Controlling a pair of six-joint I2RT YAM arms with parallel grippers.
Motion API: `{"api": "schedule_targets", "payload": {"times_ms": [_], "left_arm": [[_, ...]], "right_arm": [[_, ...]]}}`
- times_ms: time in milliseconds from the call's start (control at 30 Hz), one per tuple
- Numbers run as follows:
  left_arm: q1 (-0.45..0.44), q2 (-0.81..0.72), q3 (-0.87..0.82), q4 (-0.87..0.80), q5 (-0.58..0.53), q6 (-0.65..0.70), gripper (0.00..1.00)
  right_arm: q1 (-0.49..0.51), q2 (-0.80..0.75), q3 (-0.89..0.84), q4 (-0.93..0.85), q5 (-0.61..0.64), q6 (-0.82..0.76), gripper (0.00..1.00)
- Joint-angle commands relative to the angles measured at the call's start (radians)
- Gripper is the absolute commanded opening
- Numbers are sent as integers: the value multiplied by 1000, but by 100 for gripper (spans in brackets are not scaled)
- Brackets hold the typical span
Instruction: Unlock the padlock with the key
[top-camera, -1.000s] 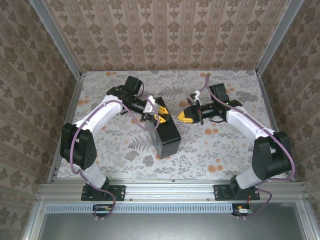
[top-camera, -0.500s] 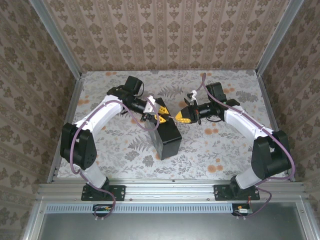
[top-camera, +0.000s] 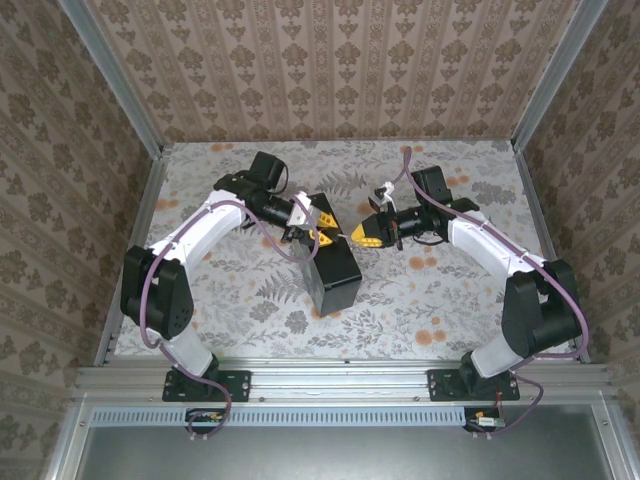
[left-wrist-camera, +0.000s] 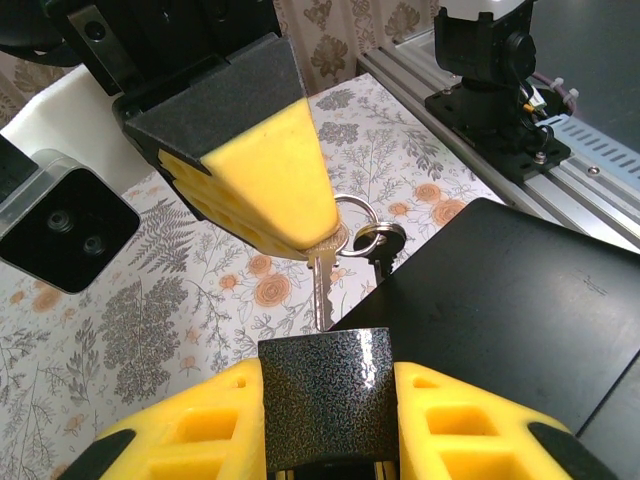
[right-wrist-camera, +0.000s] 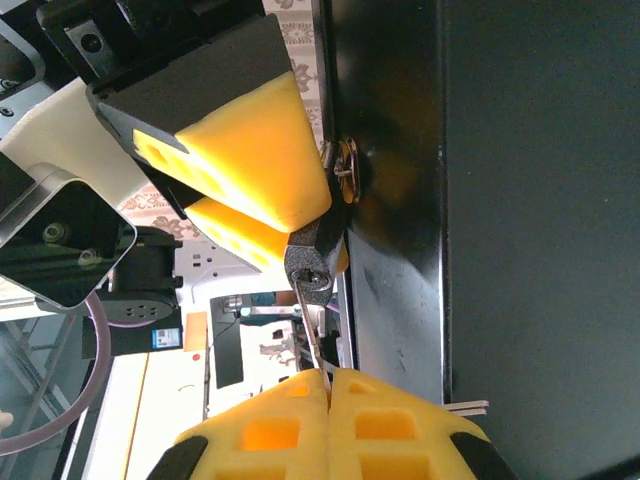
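Note:
The padlock (left-wrist-camera: 328, 395) has a dark speckled body and sits between the yellow fingers of my left gripper (left-wrist-camera: 328, 420), which is shut on it beside the black box (top-camera: 338, 268). My right gripper (right-wrist-camera: 328, 385) is shut on the silver key (right-wrist-camera: 312, 340), pinching its bow. The key's blade (left-wrist-camera: 320, 290) points at the padlock (right-wrist-camera: 318, 262) and its tip meets the keyhole on the end face. How deep it sits I cannot tell. From above, the left gripper (top-camera: 320, 233) and right gripper (top-camera: 362, 236) face each other, almost touching.
A key ring (left-wrist-camera: 350, 215) with a second dark-headed key (left-wrist-camera: 378, 240) hangs from the held key. The black box (left-wrist-camera: 520, 300) lies right beside the padlock on the floral table (top-camera: 440, 290). Metal rails edge the table (top-camera: 340, 372).
My right gripper has moved a little to the left with the key, closing the gap to the padlock. The left gripper and the padlock have stayed still.

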Motion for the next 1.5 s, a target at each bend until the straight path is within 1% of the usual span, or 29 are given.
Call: {"api": "schedule_targets", "payload": {"times_ms": [0,367,833,1467], "left_arm": [[-6,-28,21,20,71,-8,18],[-8,-29,20,18,67,-9,18],[-13,-22,24,18,62,-9,18],[-14,-20,24,28,51,-20,17]], "right_arm": [[-4,11,9,-24,-1,-26,0],[-7,28,10,-37,8,-34,0],[-17,23,9,4,14,1,0],[-11,12,-7,15,6,-1,0]]}}
